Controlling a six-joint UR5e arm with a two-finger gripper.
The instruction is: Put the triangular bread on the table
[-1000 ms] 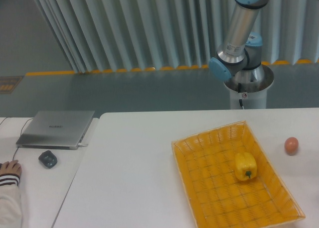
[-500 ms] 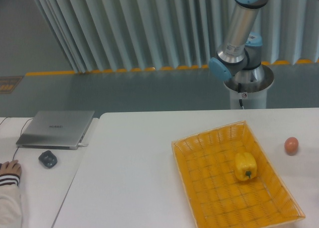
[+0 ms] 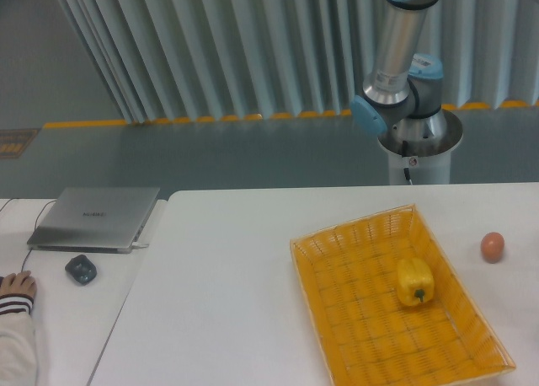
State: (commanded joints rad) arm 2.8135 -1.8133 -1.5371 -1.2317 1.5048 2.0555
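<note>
While I monitored the feed, only the arm (image 3: 396, 57) showed; I could not tell the fingers' state. A yellow pepper (image 3: 415, 281) lay in the basket (image 3: 337, 318) on the counter (image 3: 227, 268).

Basket tray (image 3: 337, 268) with yellow pepper (image 3: 415, 281) on white table (image 3: 227, 293).
Brown egg (image 3: 493, 246) right of tray; arm (image 3: 396, 57) behind; gripper out of frame.
</note>
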